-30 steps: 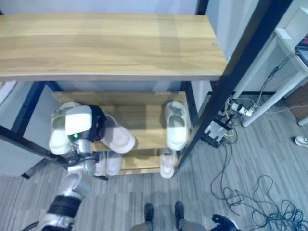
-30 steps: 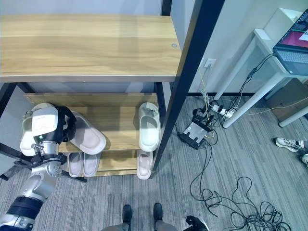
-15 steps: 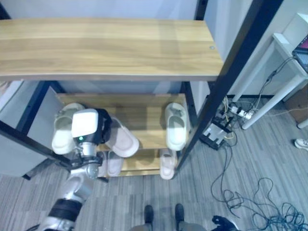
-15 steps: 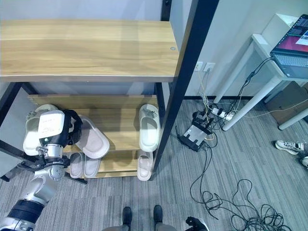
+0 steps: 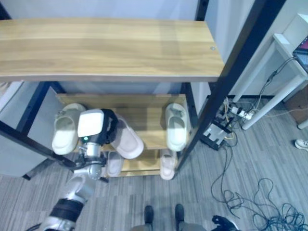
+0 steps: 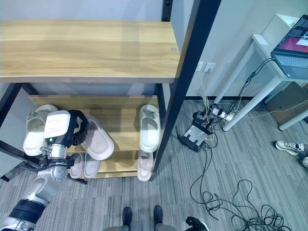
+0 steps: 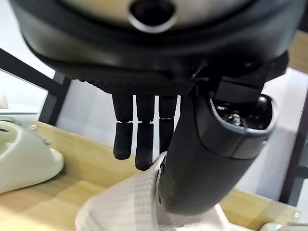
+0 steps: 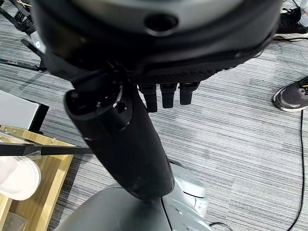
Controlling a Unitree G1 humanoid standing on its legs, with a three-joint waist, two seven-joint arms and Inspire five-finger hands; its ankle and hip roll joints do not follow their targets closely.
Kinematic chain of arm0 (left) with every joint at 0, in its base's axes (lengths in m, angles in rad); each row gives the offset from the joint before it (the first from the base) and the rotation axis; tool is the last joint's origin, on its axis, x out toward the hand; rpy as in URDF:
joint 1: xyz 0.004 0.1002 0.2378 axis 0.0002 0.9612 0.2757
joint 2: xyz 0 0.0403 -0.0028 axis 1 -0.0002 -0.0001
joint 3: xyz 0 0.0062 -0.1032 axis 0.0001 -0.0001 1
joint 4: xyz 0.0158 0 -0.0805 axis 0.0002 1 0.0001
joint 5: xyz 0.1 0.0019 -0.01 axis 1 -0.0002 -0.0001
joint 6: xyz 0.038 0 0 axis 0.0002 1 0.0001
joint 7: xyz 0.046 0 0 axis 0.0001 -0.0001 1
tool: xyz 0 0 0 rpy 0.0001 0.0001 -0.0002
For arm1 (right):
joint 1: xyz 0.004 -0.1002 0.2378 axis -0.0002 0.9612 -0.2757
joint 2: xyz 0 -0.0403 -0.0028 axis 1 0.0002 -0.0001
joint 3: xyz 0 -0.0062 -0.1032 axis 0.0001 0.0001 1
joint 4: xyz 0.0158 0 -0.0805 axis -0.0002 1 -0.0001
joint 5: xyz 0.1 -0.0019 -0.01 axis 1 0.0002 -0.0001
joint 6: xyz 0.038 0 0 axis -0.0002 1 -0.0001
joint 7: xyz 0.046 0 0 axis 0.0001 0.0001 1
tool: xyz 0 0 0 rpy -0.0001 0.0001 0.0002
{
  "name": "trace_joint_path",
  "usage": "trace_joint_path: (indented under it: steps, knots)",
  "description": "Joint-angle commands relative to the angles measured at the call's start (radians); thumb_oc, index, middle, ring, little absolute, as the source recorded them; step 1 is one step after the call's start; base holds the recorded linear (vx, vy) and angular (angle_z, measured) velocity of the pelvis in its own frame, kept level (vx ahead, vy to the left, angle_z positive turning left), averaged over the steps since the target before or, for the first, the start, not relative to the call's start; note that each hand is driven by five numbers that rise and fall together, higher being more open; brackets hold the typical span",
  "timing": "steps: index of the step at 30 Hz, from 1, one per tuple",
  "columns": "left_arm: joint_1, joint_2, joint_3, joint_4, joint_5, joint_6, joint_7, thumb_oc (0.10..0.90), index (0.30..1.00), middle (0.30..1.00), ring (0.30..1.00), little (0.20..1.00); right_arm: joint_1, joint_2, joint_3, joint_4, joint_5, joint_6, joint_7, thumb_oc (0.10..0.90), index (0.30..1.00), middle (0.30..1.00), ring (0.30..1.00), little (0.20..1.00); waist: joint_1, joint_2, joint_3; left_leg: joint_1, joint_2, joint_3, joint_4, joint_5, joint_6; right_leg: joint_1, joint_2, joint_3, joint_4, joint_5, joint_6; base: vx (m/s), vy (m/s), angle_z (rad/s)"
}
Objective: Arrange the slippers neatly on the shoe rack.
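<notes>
On middle shelf [image 5: 154, 113], slipper [image 5: 129, 141] lying diagonal

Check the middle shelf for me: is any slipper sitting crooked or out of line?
Yes. The slipper in the left hand lies at a slant, its end past the middle shelf's front edge. The slipper at the left end and the one at the right end lie straight, front to back.

Matt wood shoe rack [image 5: 110, 45], textured slipper [image 7: 120, 211]
</notes>
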Motion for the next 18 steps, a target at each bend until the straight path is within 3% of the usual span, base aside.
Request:
trace_joint_path:
  steps: [1,10,18]
  knots:
    - [-0.112,0.033,-0.005,-0.139,-0.046,-0.113,0.064,0.400,0.300,0.300,0.300,0.300,0.021,-0.005,0.022,0.040,0.010,-0.008,-0.004,0.800,0.900,0.900,0.900,0.900,0.022,0.022,-0.033,0.074,0.018,-0.004,-0.002,-0.155,-0.025,0.084,-0.001,-0.034,0.014,-0.140,0.063,0.00,0.000,0.00]
    - [0.080,0.031,0.061,-0.286,-0.129,-0.185,0.015,0.400,0.300,0.300,0.300,0.300,0.040,0.019,0.007,0.026,-0.017,0.007,0.012,0.800,0.900,0.900,0.900,0.900,0.048,0.023,-0.081,0.136,0.016,-0.014,-0.002,-0.161,-0.015,0.129,-0.010,-0.041,0.044,-0.159,0.063,0.00,0.000,0.00]
    - [0.172,0.048,0.107,-0.340,-0.152,-0.198,-0.021,0.400,0.300,0.300,0.300,0.300,0.068,0.029,0.005,0.023,-0.039,0.019,0.035,0.800,0.900,0.900,0.900,0.900,0.060,0.024,-0.108,0.212,0.015,-0.031,0.013,-0.181,0.001,0.179,-0.017,-0.049,0.118,-0.209,0.052,-0.01,0.023,0.06]
